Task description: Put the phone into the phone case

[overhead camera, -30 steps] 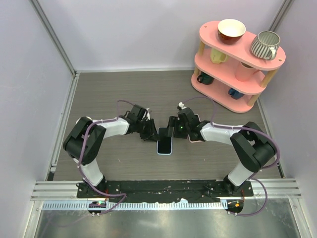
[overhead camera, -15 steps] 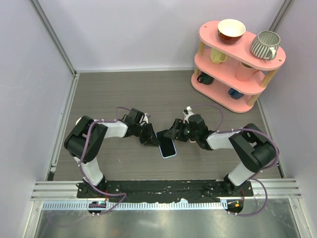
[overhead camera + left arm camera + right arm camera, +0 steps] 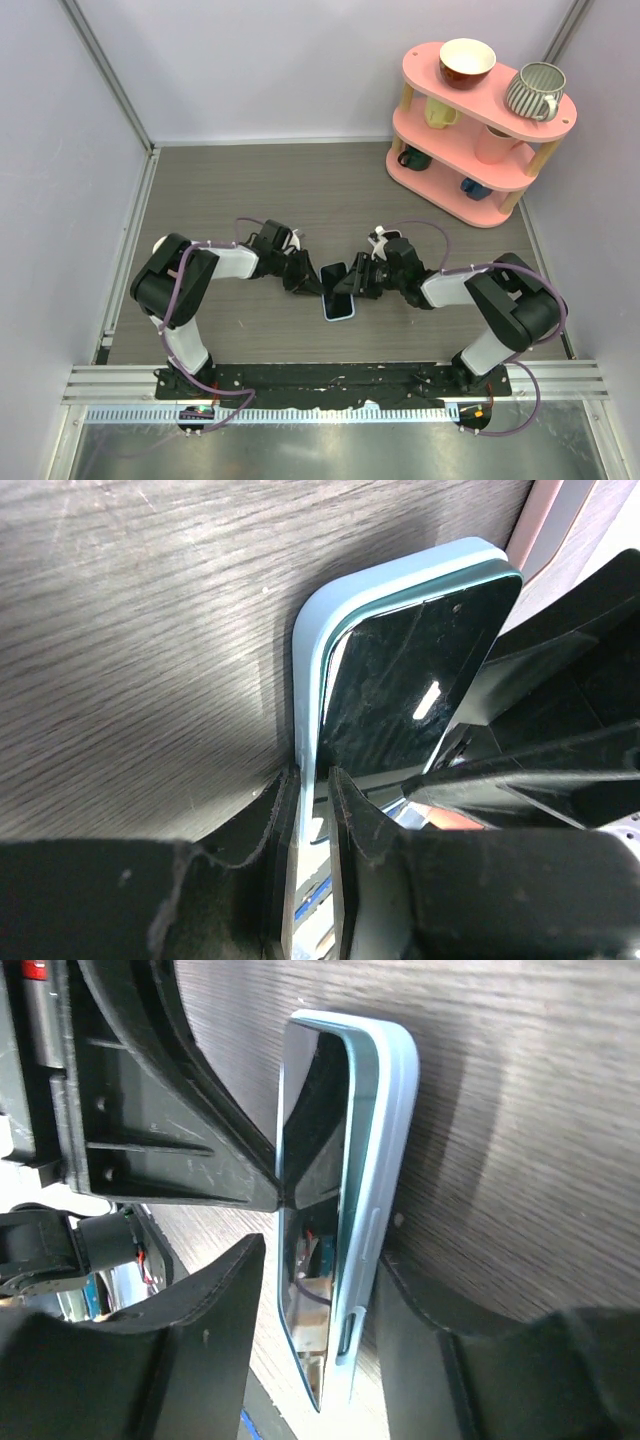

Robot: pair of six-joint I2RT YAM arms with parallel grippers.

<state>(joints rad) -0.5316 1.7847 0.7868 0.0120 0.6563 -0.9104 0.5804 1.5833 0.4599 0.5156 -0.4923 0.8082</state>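
Phone (image 3: 338,303) sits in the phone case (image 3: 305,680)!
Left gripper (image 3: 312,810) pinches its rim; right gripper (image 3: 320,1260) straddles both, jaws apart.

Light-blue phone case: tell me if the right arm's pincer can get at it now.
Probably yes: the light-blue phone case sits between the spread fingers of the right pincer, with nothing in the way; the left pincer clamps another edge.

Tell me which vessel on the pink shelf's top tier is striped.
The grey-and-white striped mug with a handle, at the right end of the pink three-tier shelf's top. The dark red bowl beside it is plain, with a white inside.
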